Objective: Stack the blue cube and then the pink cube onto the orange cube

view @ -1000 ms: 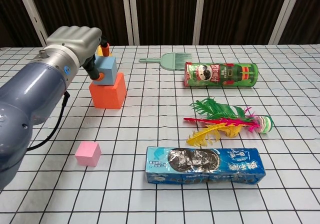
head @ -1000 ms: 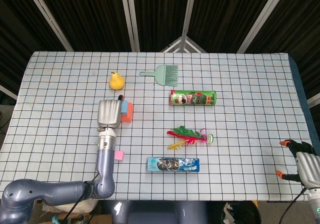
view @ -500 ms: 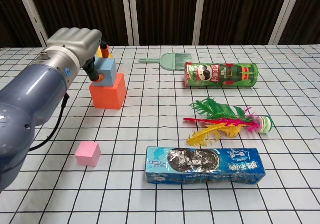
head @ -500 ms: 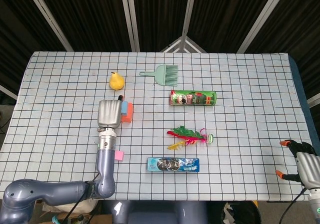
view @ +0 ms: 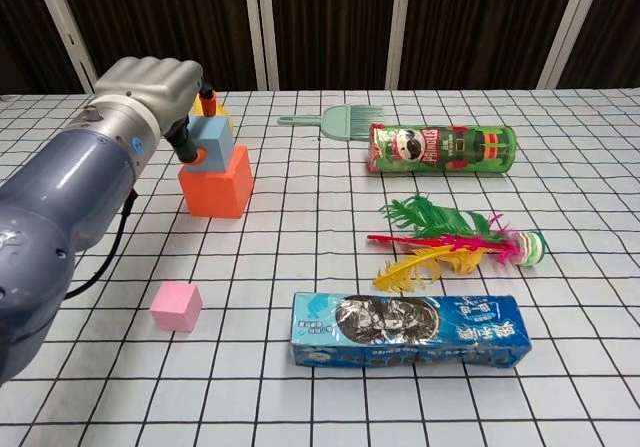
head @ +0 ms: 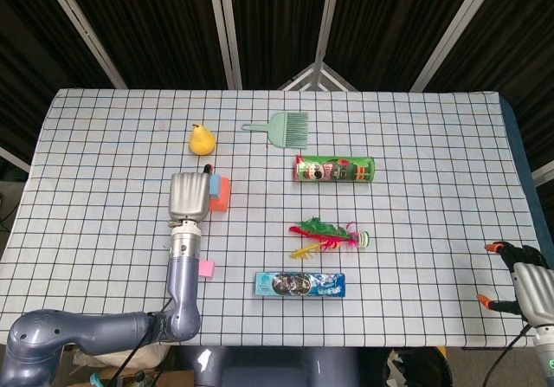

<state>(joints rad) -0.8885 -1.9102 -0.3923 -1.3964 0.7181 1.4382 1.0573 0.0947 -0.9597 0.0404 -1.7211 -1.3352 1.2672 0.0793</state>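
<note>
The blue cube (view: 216, 138) sits on top of the orange cube (view: 217, 186) at the left of the table. My left hand (view: 150, 84) is beside and above it, and its orange-tipped fingertips (view: 200, 153) pinch the blue cube front and back. From the head view the left hand (head: 190, 196) covers most of the blue cube (head: 215, 185), with the orange cube (head: 222, 196) showing at its right. The pink cube (view: 176, 306) lies alone nearer the front edge. My right hand (head: 519, 276) hangs off the table's right front corner, fingers apart, holding nothing.
A yellow pear (head: 202, 139) and a green brush (head: 286, 127) lie behind the stack. To the right are a green chips can (view: 441, 148), a feather toy (view: 452, 245) and a blue cookie pack (view: 409, 329).
The left hand has barely shifted and stays at the blue cube, which remains on the orange cube. The right hand has not moved.
</note>
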